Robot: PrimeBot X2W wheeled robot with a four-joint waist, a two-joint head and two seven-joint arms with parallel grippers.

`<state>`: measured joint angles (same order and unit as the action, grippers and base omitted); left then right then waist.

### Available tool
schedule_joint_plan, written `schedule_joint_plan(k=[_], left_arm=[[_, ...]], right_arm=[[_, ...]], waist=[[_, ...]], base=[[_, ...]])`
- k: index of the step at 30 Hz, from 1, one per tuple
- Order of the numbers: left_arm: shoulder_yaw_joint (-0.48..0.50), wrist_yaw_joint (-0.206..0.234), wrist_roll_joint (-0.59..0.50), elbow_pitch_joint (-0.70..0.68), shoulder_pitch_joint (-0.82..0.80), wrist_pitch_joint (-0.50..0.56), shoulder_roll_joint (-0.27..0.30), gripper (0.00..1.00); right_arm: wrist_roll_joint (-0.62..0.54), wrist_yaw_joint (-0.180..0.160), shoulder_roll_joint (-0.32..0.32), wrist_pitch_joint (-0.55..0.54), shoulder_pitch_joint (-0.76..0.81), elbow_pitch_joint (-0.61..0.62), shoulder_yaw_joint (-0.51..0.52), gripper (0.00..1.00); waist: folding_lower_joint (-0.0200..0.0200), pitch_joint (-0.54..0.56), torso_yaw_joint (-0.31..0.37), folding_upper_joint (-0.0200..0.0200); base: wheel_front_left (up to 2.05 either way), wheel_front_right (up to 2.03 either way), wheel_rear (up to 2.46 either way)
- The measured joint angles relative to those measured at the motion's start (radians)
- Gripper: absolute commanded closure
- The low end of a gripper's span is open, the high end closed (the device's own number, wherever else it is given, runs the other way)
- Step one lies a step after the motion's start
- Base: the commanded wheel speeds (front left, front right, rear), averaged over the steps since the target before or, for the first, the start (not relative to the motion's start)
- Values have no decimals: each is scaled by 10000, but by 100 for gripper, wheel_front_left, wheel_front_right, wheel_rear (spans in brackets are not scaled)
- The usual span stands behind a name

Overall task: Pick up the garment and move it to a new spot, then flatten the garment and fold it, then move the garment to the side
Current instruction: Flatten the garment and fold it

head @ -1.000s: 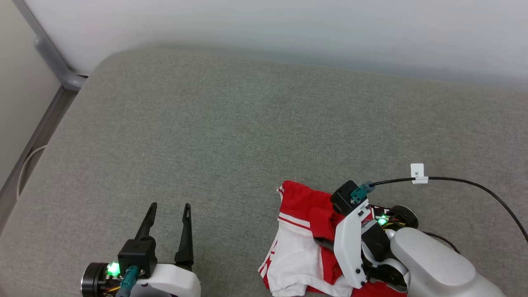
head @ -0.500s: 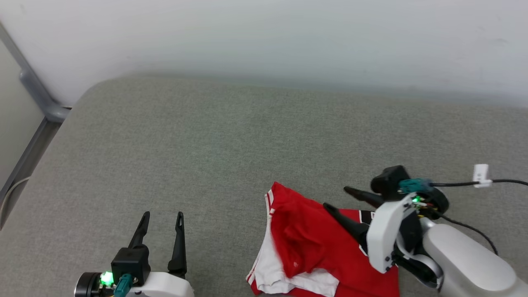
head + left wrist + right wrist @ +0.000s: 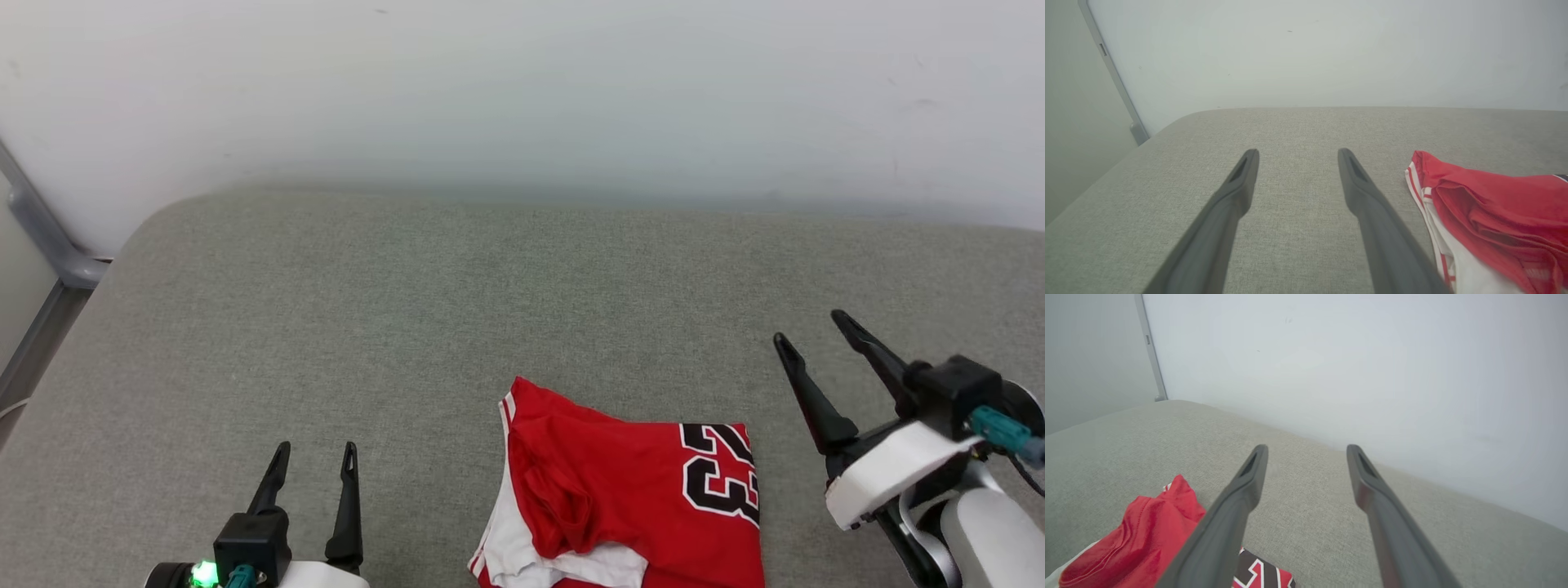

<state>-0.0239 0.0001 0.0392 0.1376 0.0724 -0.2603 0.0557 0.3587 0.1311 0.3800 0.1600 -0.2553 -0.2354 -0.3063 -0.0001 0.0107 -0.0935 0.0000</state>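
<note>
While left tool (image 3: pixel 317 447) and right tool (image 3: pixel 809 326) gape empty | garment (image 3: pixel 620 490) lies between, touching neither

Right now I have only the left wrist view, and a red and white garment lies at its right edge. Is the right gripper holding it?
Observer: No. The right gripper is open, and it is apart from the garment, off to the garment's right.
Operator: Is there any print on the part I can't see?
Observer: Yes. There is a black, white-outlined number 23, lying sideways along the garment's right edge in the head view.
Operator: Is that right part as bunched up as the left?
Observer: No. Around the number the red cloth lies smooth. The bunching is on the left part, over the white sleeve.
</note>
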Motion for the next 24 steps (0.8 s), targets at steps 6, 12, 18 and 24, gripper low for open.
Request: schedule_joint_plan(k=[6,12,18,24], left_arm=[[-12,-50,-29,-59,41,2,6,0],[-19,-79,-86,-178,100,0,36,0],[-61,-86,-88,-291,222,0,42,0],[-92,-86,-84,-307,280,0,42,0]], right_arm=[[-1620,0,-1177,663,1256,754,1964,0],[-2429,0,-2309,936,2394,1484,3158,0],[-2696,0,-2930,993,3317,1854,3655,0],[-2706,0,-3179,1005,3894,2013,3816,0]], waist=[[0,108,117,0],[0,217,149,1],[0,261,152,0],[1,279,133,0]], base=[[0,0,0],[0,0,0],[0,0,0],[0,0,0]])
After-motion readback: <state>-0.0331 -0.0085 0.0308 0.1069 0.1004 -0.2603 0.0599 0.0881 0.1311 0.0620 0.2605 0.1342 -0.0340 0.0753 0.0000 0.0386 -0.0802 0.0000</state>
